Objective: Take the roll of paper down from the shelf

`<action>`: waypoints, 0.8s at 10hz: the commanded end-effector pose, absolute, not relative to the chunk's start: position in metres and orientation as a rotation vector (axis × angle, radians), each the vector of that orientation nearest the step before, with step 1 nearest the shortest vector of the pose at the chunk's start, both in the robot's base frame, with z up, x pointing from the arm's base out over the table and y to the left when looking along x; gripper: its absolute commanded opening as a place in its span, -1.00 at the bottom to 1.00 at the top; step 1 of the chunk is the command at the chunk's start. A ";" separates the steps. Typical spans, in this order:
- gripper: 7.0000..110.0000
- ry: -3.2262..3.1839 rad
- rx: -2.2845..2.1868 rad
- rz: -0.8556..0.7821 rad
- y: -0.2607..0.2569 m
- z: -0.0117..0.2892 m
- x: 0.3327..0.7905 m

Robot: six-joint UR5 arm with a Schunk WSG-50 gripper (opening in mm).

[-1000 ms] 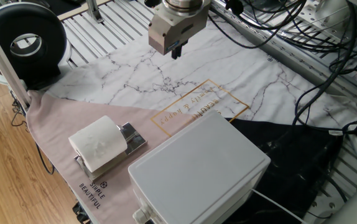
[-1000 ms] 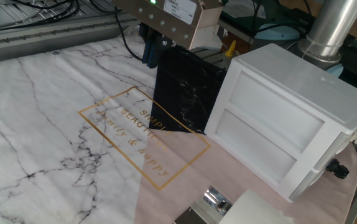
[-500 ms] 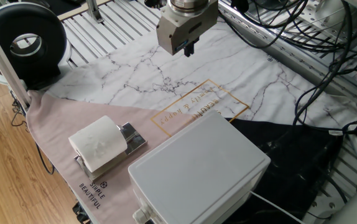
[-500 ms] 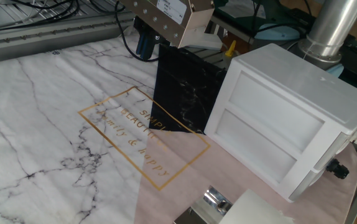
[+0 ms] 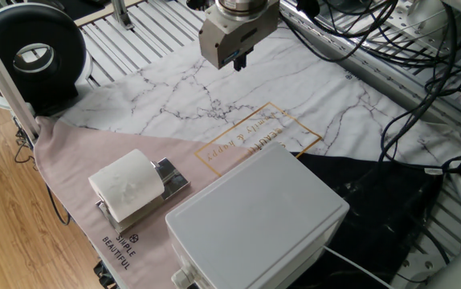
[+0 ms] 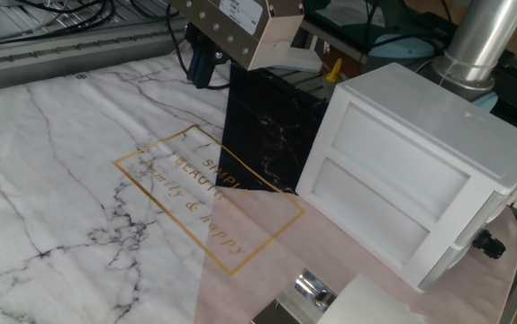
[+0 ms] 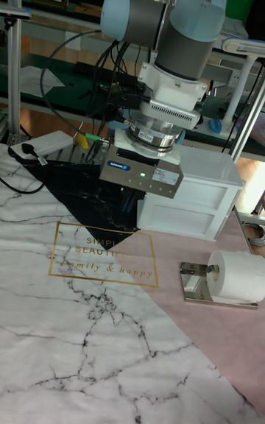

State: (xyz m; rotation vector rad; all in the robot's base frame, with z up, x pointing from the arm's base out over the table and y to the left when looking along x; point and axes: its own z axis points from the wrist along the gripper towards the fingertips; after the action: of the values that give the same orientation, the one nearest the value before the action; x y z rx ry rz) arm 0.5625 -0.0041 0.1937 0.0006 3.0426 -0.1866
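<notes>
The roll of paper lies on its side on the shelf at the pink corner of the tabletop, its long axis level and running along the shelf. The tool hangs high over the marbled middle, well apart from the roll; its fingers are nearly closed. The big white box stands just beside the shelf, so the open room for an approach is from above or the marbled side.

Tall fixed view: roll of paper sits on shelf, lower right. Box behind it, right of centre. Gripper hangs above cloth, frame centre, left of box.
</notes>
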 end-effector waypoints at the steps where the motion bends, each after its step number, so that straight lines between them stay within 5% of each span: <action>1: -1.00 2.995 0.022 -0.171 -0.003 0.196 0.574; 8: -1.00 3.008 0.034 -0.146 0.001 0.195 0.571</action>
State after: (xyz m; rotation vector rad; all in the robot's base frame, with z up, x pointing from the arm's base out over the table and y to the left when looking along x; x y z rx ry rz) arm 0.5711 -0.0020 0.1945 0.0239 3.0072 -0.1715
